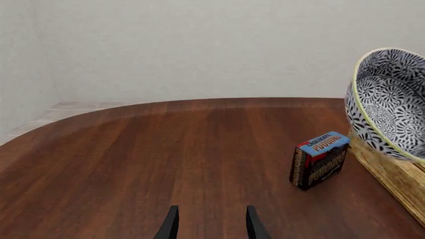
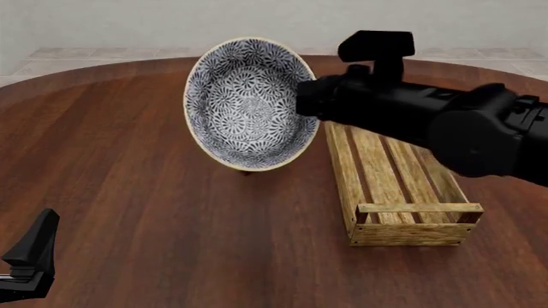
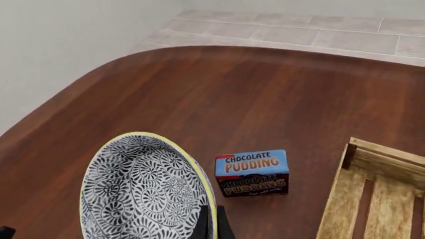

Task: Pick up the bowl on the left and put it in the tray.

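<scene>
The right gripper (image 3: 210, 219) is clamped on the rim of the patterned bowl (image 2: 248, 102), holding it tipped on edge in the air above the tabletop (image 2: 128, 192), just beside the long side of the wooden tray (image 2: 402, 186) that faces the table's left edge. To finish well, carry the bowl over the slats, level it, lower it, then release. The left gripper (image 1: 209, 224) hangs empty, fingers apart. The right arm hides its own fingers in the front view, and the bowl almost wholly hides the pudding box (image 3: 253, 172) there.
</scene>
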Available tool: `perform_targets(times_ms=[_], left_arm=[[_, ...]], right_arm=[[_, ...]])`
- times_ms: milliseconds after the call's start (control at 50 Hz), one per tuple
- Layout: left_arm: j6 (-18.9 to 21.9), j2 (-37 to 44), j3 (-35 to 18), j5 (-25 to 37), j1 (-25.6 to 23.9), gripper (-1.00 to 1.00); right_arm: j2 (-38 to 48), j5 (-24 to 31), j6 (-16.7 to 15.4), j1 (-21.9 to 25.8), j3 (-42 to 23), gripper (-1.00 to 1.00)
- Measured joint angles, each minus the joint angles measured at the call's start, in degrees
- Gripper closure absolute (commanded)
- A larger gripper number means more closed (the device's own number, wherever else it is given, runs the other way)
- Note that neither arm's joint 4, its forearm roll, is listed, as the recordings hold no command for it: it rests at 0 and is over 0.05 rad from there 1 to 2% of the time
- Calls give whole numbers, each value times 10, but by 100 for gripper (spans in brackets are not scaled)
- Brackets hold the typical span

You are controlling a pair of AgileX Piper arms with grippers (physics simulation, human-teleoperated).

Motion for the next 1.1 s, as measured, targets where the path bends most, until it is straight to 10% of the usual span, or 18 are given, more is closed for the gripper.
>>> perform_targets(times_ms=[1100], left_arm=[[0, 0, 0, 0, 0, -100]], right_arm=[[-71, 23, 51, -104, 29, 100]])
